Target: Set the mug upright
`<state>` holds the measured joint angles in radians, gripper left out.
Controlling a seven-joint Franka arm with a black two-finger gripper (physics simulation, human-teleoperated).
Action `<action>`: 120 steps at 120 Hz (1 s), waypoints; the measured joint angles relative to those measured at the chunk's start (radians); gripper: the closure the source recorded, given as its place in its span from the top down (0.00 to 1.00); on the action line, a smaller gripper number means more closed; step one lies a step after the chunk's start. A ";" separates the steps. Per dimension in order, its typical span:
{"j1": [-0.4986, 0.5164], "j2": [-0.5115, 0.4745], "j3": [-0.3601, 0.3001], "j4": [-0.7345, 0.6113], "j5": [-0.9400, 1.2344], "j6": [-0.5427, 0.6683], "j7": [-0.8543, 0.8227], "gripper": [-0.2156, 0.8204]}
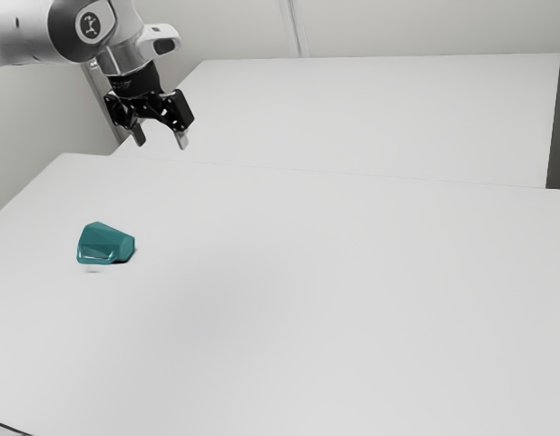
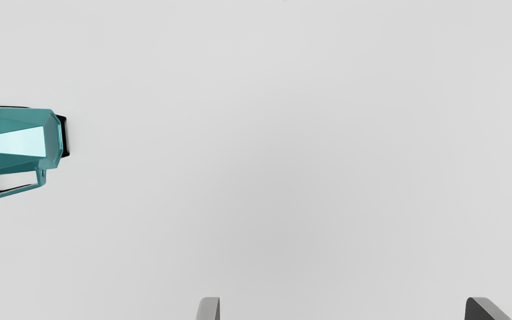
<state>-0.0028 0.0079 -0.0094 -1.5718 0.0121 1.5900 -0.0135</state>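
While the black gripper (image 1: 162,141) hangs above the pale, smooth table (image 1: 307,291), its two fingers spread well apart, the teal mug (image 1: 104,243) lies on its side near the exterior view's left, glossy and faceted, narrowing toward one end, with what seems an angular loop handle (image 2: 14,192).

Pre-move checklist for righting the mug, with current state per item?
1. Gripper open: ok, fingers apart.
2. Nothing held: ok, no object between the fingers.
3. Mug upright: not ok, on its side on the table.
4. Handle located: ok, alongside the mug's body.
5. Gripper lined up over mug: not ok, mug well off to one side.
6. Mug empty: cannot tell, inside hidden.
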 joint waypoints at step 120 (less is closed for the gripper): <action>0.262 -0.028 -0.027 -0.328 -0.117 0.228 0.125 0.79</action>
<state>0.2590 -0.0200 -0.0368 -1.8999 -0.1050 1.8183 0.1116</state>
